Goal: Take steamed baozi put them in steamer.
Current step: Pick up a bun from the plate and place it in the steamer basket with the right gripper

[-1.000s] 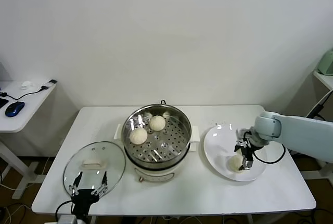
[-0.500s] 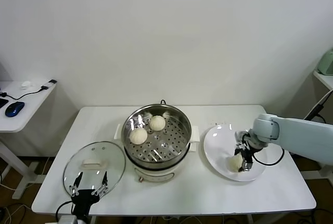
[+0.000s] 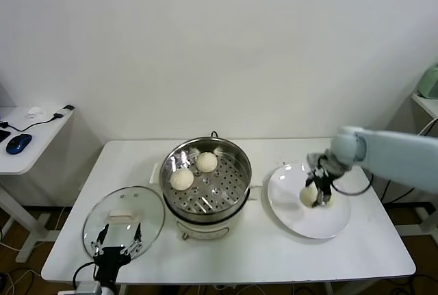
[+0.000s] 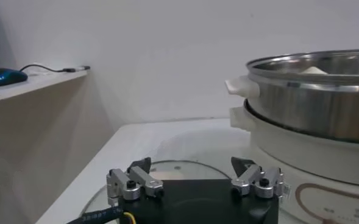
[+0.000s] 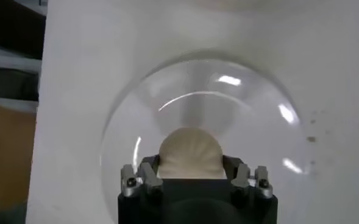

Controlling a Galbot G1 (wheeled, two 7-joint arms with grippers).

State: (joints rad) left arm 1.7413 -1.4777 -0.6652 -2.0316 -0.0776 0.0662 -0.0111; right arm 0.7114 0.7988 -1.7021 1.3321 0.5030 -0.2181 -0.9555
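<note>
While the right gripper (image 3: 317,194) pinches one baozi (image 3: 309,196) just above the white plate (image 3: 294,216), two more baozi (image 3: 182,179) sit inside the steamer (image 3: 205,202) beside that plate. The left gripper (image 3: 116,240), spread wide, waits over the glass lid (image 3: 123,213).
</note>
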